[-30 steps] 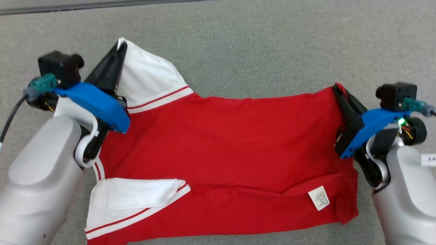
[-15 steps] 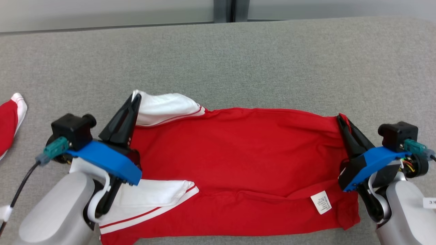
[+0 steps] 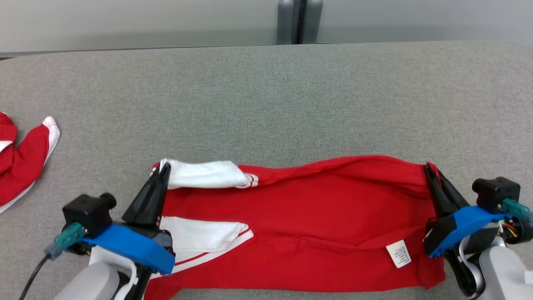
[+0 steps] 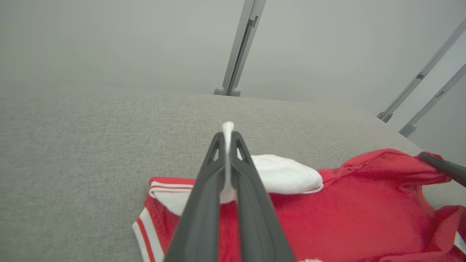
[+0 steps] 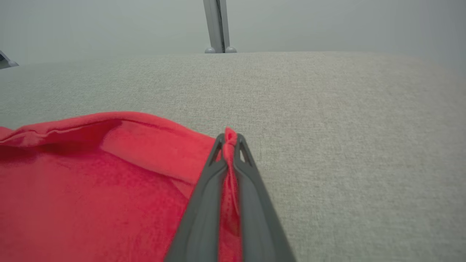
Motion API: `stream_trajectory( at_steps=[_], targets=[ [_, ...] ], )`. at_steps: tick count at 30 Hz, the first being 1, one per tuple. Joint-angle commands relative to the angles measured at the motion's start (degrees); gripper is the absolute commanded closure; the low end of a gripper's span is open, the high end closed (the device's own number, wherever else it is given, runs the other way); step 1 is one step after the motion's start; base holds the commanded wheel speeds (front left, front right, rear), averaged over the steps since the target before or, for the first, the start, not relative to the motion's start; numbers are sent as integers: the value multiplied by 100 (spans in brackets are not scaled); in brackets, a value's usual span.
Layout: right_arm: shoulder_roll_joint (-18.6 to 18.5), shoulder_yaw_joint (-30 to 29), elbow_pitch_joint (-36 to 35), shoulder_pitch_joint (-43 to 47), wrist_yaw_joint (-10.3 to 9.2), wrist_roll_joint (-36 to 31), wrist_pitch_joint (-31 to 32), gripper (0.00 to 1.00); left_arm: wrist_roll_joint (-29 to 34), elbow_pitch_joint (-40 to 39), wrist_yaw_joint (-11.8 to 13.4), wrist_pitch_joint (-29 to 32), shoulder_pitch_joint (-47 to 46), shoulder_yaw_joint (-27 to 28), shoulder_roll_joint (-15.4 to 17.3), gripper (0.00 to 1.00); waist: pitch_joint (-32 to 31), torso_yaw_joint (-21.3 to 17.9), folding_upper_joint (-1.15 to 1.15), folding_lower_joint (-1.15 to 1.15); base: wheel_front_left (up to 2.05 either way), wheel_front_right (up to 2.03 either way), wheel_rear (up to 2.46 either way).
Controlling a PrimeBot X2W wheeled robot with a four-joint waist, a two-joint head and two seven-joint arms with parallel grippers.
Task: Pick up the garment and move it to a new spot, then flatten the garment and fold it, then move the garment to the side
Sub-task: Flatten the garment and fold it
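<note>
The garment [image 3: 300, 225] is a red shirt with white, red-striped sleeves, spread across the near part of the grey table [image 3: 266, 104]. Its far edge is lifted and drawn toward me over the rest. My left gripper [image 3: 163, 168] is shut on the white sleeve edge at the far left corner; the left wrist view shows white cloth pinched between the fingers [image 4: 228, 134]. My right gripper [image 3: 429, 168] is shut on the red corner at the far right, with red cloth between the fingers [image 5: 230, 137]. A white label [image 3: 399, 253] shows near the lower right.
Another red and white garment [image 3: 21, 162] lies at the table's left edge. Beyond the table's far edge stands a grey post [image 3: 299, 21] against a pale wall. Bare grey table stretches across the far half.
Both grippers have drawn the garment's far edge toward me, so the shirt looks shorter front to back. The camera has tilted up, bringing the table's far edge and the other garment into view.
</note>
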Motion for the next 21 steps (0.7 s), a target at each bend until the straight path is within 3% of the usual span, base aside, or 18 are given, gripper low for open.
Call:
stream_trajectory(
  at_steps=[1, 16, 17, 18, 19, 20, 21],
  targets=[
    [-19, -39, -5, 137, 3, 0, -89, 100, -31, -55, 52, -45, 161, 23, 29, 100, -30, -4, 0, 1, 0, 0, 0],
    [220, -72, 108, 859, 3, 25, -660, 100, 14, 137, 253, -139, 1155, 238, -155, 100, -289, -50, 0, 1, 0, 0, 0],
    [240, -64, 108, 891, 3, 35, -707, 79, 27, 156, 254, -138, 1198, 238, -192, 100, -313, -50, 0, 1, 0, 0, 0],
    [259, -78, 101, 929, 3, 56, -740, 0, 57, 172, 275, -141, 1228, 264, -223, 96, -338, -48, 0, 1, 0, 0, 0],
    [271, -88, 98, 978, 3, 61, -777, 0, 105, 190, 297, -143, 1242, 302, -244, 38, -370, -46, 0, 1, 0, 0, 0],
    [285, -94, 95, 1017, 3, 72, -811, 0, 144, 207, 309, -145, 1273, 353, -282, 0, -402, -46, 0, 1, 0, 0, 0],
    [294, -100, 58, 1045, 3, 90, -857, 0, 204, 200, 322, -143, 1306, 421, -332, 0, -425, -42, 0, 1, 0, 0, 0]
  ],
)
